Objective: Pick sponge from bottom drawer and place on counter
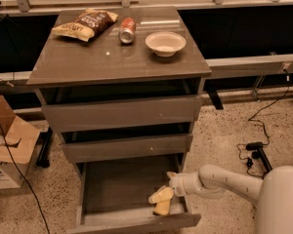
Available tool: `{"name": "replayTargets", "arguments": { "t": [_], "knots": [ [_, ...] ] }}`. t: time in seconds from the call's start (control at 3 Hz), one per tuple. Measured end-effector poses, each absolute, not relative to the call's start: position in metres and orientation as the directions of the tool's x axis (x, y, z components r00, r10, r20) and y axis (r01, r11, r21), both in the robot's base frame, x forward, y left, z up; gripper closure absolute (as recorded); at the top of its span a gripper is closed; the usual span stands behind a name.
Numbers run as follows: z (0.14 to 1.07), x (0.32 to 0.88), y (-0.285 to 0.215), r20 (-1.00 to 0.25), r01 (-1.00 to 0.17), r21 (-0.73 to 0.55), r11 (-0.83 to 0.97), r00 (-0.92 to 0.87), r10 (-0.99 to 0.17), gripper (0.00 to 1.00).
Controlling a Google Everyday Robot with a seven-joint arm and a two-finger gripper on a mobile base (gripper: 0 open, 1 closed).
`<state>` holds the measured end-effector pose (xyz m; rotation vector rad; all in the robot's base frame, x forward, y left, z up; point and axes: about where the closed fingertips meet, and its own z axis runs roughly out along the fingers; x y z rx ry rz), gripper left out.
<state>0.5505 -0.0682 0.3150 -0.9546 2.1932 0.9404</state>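
sponge (162, 208) just beside claw (161, 198) — bottom drawer (116, 189), front corner

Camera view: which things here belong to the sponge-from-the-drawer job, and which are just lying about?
For the job: the sponge, lying in the open bottom drawer; the counter; the claw, low inside that drawer at its right side, right by the sponge.

Lying about: the chip bag, the soda can on its side and the white bowl, all on the counter; the cardboard box on the floor.
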Motion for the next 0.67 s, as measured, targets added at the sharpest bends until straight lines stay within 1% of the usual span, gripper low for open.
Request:
{"name": "replayTargets", "arguments": {
  "t": [0.33, 0.67],
  "knots": [
    [0.274, 0.56, -0.077, -0.661, -0.754, 0.38, 0.535, -0.626, -0.414, 0.0],
    [0.258, 0.564, -0.084, -0.637, -0.701, 0.477, 0.53, -0.691, -0.341, 0.0]
  ]
}}
